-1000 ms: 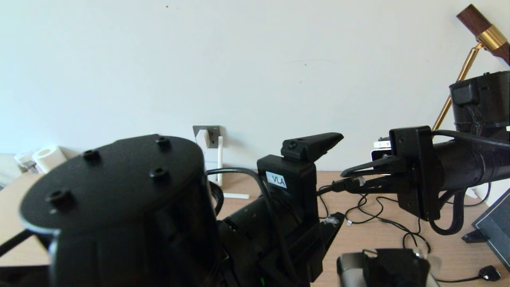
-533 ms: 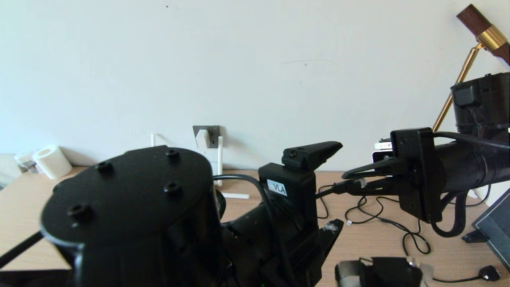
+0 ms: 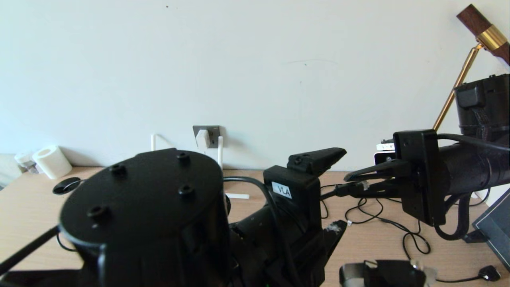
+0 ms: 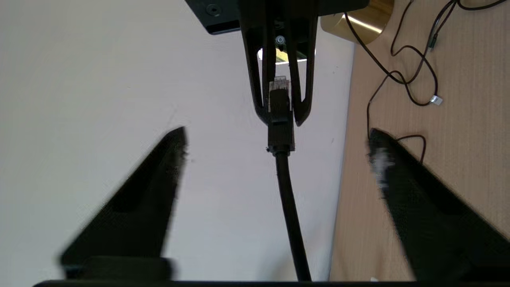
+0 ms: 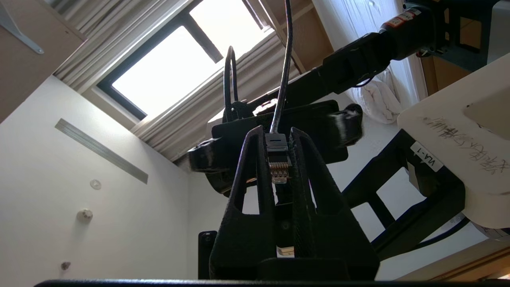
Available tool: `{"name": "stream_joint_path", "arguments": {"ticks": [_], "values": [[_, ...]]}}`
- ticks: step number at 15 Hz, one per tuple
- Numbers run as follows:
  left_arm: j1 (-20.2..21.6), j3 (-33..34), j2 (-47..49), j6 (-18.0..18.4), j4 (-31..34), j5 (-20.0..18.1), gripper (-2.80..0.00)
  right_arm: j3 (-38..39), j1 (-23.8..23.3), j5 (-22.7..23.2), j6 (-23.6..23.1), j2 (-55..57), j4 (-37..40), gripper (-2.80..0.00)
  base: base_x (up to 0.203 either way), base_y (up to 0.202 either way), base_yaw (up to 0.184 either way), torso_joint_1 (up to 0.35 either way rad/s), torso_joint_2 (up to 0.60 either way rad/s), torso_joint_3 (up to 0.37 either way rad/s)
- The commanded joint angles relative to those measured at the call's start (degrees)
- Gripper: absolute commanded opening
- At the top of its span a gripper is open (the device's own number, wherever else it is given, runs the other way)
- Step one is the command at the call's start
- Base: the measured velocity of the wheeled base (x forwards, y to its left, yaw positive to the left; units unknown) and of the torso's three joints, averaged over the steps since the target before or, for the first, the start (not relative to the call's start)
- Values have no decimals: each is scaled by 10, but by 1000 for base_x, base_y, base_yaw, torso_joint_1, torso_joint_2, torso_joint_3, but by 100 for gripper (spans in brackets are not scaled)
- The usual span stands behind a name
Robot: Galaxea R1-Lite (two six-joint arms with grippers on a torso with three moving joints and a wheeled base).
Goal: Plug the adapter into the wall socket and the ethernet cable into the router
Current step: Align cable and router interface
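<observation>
Head view is showing the right gripper (image 3: 350,181) pinching the ethernet cable (image 3: 338,190) by its boot, while the left gripper (image 3: 336,191) is gaping wide, empty. Adapter (image 3: 202,139) probably is sitting in the wall socket (image 3: 213,130). Keep the plug level heading routerward.

The ethernet cable (image 4: 285,191) is black with a clear plug tip. The adapter (image 3: 202,138) is white on a dark grey wall socket (image 3: 213,130). The bench (image 3: 28,207) is pale wood-grain, the wall (image 3: 255,79) off-white, the lamp stem (image 3: 458,79) brass, and both grippers' fingers (image 4: 155,191) matte black.
</observation>
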Motion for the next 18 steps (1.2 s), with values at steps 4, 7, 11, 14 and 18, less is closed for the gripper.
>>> {"name": "stream_joint_path", "arguments": {"ticks": [4,7,11,14,18], "values": [[0,-1,0,3,-3,0,-280,1,0,4,5,0,0,-280,0,0,0,0,0,0],[0,-1,2,3,-3,0,-280,2,0,4,5,0,0,-280,0,0,0,0,0,0],[0,-3,6,3,-3,0,-280,3,1,4,5,0,0,-280,0,0,0,0,0,0],[0,-5,9,4,-3,0,-280,5,1,4,0,0,0,-280,0,0,0,0,0,0],[0,-5,9,4,-4,0,-280,14,0,3,-26,-7,0,-280,0,0,0,0,0,0]]}}
